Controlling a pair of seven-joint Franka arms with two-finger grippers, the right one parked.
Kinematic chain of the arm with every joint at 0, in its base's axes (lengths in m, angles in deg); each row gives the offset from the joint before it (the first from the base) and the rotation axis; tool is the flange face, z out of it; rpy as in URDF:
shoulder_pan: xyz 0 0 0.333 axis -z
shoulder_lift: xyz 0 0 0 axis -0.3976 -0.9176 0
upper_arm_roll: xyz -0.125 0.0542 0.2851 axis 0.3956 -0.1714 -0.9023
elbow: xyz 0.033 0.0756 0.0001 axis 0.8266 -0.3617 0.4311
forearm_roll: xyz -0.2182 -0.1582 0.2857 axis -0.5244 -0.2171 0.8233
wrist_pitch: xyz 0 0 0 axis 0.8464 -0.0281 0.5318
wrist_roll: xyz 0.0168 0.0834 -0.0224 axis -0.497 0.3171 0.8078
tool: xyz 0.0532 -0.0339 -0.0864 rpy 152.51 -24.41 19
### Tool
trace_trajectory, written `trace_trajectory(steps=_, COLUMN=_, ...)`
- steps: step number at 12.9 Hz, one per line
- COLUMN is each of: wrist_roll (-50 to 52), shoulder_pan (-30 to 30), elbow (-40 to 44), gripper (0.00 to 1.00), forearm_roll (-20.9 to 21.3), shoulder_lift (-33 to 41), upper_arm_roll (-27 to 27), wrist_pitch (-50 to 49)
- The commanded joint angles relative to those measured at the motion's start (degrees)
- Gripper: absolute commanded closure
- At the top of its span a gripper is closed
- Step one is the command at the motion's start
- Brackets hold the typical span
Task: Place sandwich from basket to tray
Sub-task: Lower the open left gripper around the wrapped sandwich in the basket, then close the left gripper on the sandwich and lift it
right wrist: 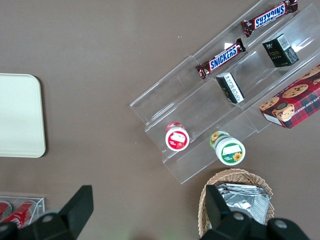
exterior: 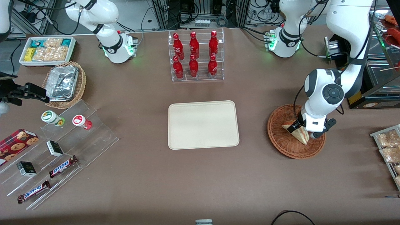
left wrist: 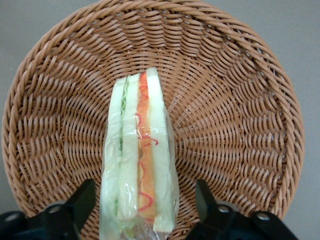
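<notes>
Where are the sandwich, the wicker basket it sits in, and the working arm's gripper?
sandwich (left wrist: 140, 165): left wrist view, on the orange filling layer.
basket (left wrist: 240, 100): left wrist view, on its bare woven wall.
gripper (left wrist: 142, 205): left wrist view, midway between the open fingertips that straddle the sandwich.

Setting: robotics lab staged as a shop | evidence: cola bottle rack (exterior: 196, 55), Snickers bars (exterior: 63, 166) on acrylic steps, cable clutter along upper edge

Left arm: bent over the basket (exterior: 296, 135), wrist pointing down into it. Gripper (exterior: 302, 130): above the basket, fingers (left wrist: 80, 205) spread apart, one on each side of the sandwich (left wrist: 139, 165), not touching it.
</notes>
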Motion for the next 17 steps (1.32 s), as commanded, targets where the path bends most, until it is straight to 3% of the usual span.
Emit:
trace_trajectory(steps=1, wrist_roll=2.84, shoulder_pan=0.43, elbow=-0.31, gripper=0.75, forearm_roll=0.15, shoulder_lift=0.89, upper_arm_roll=-0.13, wrist_pitch=0.43)
trace_trajectory(steps=2, wrist_roll=2.84, shoulder_pan=0.43, elbow=-0.31, gripper=0.82, forearm_roll=0.23, shoulder_lift=1.16, upper_arm_roll=-0.13, wrist_pitch=0.26)
trace_trajectory(steps=8, wrist_roll=2.40, shoulder_pan=0.60, elbow=2.22, gripper=0.82, forearm_roll=0.85, shoulder_lift=6.77, upper_arm_roll=0.13, wrist_pitch=-12.10)
trace_trajectory(steps=12, wrist_roll=2.75, shoulder_pan=0.60, elbow=17.66, gripper=0.82, forearm_roll=1.03, shoulder_lift=6.70, upper_arm_roll=6.54, wrist_pitch=-31.60)
trace_trajectory(steps=17, wrist_roll=3.28, shoulder_pan=0.87, elbow=31.93, gripper=0.82, forearm_roll=0.76, shoulder_lift=2.93, upper_arm_roll=15.85, wrist_pitch=-42.01)
